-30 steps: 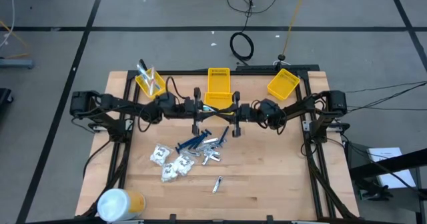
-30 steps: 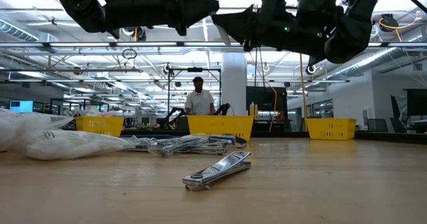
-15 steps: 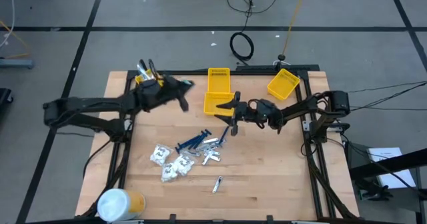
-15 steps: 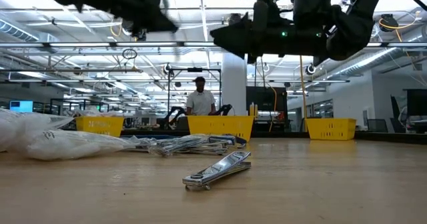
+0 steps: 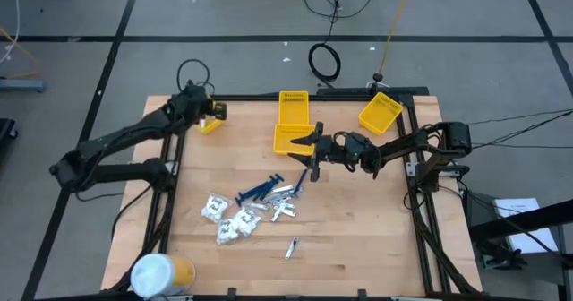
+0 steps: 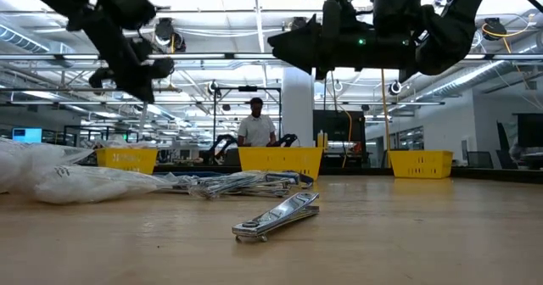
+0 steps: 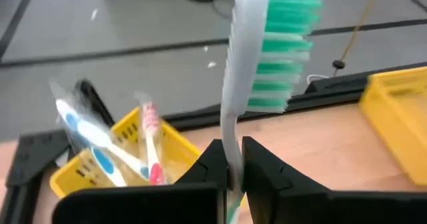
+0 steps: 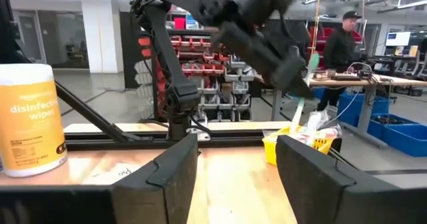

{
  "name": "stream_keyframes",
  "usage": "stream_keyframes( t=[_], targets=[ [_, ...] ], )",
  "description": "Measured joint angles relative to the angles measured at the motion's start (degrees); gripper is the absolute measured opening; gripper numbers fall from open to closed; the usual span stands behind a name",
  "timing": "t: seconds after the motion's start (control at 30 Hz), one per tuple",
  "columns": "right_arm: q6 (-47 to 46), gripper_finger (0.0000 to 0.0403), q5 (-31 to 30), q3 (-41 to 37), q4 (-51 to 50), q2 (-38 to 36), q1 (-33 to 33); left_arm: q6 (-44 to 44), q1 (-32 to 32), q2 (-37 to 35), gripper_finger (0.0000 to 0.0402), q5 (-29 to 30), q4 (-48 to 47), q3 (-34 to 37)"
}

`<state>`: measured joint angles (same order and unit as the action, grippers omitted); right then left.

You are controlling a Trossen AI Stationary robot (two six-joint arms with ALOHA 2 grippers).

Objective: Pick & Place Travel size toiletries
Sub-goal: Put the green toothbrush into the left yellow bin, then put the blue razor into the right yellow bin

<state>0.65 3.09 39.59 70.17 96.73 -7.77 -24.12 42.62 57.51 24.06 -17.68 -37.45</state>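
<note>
My left gripper [image 7: 230, 167] hangs over the far-left corner of the table [image 5: 358, 238], fingers clenched on the white handle of a green-bristled toothbrush [image 7: 257, 57], its long axis standing up out of the jaws with the head uppermost. Directly under and just beyond it sits the yellow bin [image 7: 133, 159] on the far left, already holding a blue-and-white toothbrush [image 7: 93, 147] and a pink one [image 7: 151, 141], both leaning on end. The bin lies almost straight down along the brush's own axis, so I judge a short lowering and a let-go would finish this placement.

My right gripper [image 5: 309, 151] waits above the middle of the table beside the centre bin [image 5: 293, 122], fingers partly open and holding nothing. It is the nearer arm to the remaining toiletries: dark blue razors [image 5: 260, 191], silvery tubes [image 5: 285, 207] and white crinkly packets [image 5: 228, 220] heaped near the table's middle, with one stray silvery piece [image 6: 278, 215] lying alone nearer the front edge
</note>
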Motion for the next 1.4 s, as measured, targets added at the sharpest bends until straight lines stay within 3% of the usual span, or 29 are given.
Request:
stream_keyframes(
  t=[0.2, 0.33, 0.83, 0.97, 1.23, 1.4],
  targets=[
    [-0.7, 0.0189, 0.1, 0.0, 0.1, 0.0, 0.0, -0.1, 7.2, 4.2, 0.0008, -3.9, 1.0, 1.0],
    [-1.4, 0.0188, 0.1, 0.0, 0.0, 0.0, 0.0, -2.8, 9.0, 5.8, 0.0027, -4.7, 1.1, 1.0],
    [-1.5, 0.0184, 0.2, 0.0, -0.2, 0.0, 0.0, -4.6, 9.8, 13.7, 0.0047, -3.9, -1.7, 1.1],
    [-1.5, 0.0184, 0.2, 0.0, -0.2, 0.0, 0.0, -5.1, 9.8, 14.7, 0.0088, -5.0, -1.7, 1.1],
    [-1.5, 0.0179, 0.2, 0.0, -0.2, 0.0, 0.4, -4.9, 9.8, 14.5, 0.0217, -4.2, -2.0, 2.0],
    [-1.4, 0.0182, 0.2, 0.0, -0.2, 0.0, 0.8, -3.1, 9.0, 11.5, 0.0267, -5.3, -2.0, 2.0]
  ],
)
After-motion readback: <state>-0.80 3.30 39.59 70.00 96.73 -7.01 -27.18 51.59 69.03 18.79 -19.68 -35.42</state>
